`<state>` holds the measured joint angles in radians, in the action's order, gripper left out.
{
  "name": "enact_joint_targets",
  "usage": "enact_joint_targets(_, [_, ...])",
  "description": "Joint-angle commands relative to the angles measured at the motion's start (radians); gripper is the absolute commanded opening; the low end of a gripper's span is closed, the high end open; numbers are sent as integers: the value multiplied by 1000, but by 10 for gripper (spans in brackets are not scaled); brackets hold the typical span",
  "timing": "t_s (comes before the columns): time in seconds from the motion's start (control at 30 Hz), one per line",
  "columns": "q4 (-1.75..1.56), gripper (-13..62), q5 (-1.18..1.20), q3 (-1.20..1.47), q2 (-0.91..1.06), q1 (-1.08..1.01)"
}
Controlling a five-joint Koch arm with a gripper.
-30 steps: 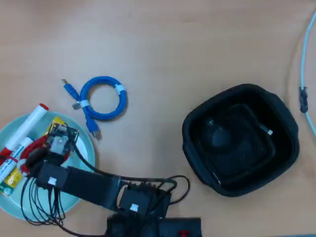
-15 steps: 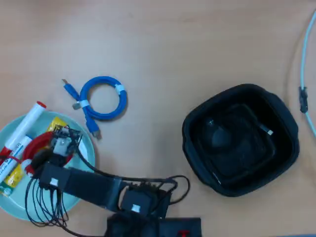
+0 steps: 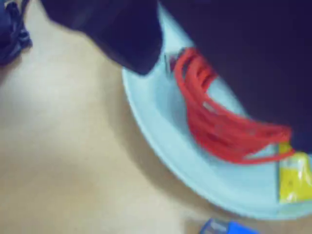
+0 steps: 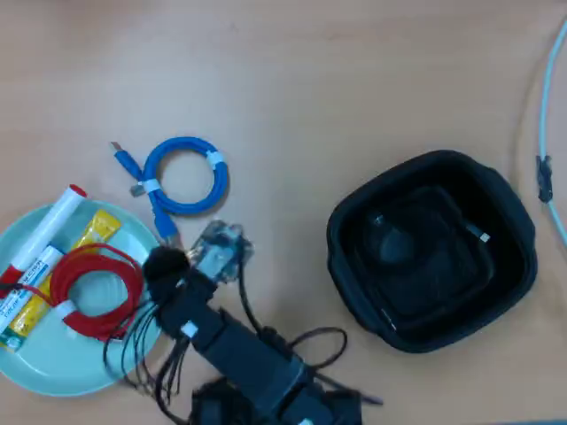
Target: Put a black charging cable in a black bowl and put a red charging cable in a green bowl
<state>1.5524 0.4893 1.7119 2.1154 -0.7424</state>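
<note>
One red charging cable (image 4: 89, 290) lies coiled in the green bowl (image 4: 62, 372); pincer (image 4: 190, 257) state unclear, label writing unreadable.

Ahead of you, open table (image 4: 337, 97) runs clear to the black bowl (image 4: 354, 221); nearer in, the blue cable (image 4: 182, 175) lies just beside the green bowl (image 4: 53, 376), crowded with the red cable (image 4: 89, 288), a marker (image 4: 44, 230) and a yellow packet (image 4: 97, 228).

Red cable (image 4: 96, 291), mint-green bowl (image 4: 53, 367).
</note>
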Motion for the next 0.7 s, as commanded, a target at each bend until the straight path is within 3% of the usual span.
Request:
enact_joint_targets(0.0, [-77, 356, -150, -17, 23, -207])
enact_joint_targets(0.2, [-287, 358, -632, 144, 25, -534])
enact_joint_targets(0.3, [-399, 357, -667, 284, 64, -686])
enact_joint_targets(0.43, [-552, 351, -658, 482, 264, -799])
enact_joint_targets(0.67, [-730, 356, -653, 637, 261, -848])
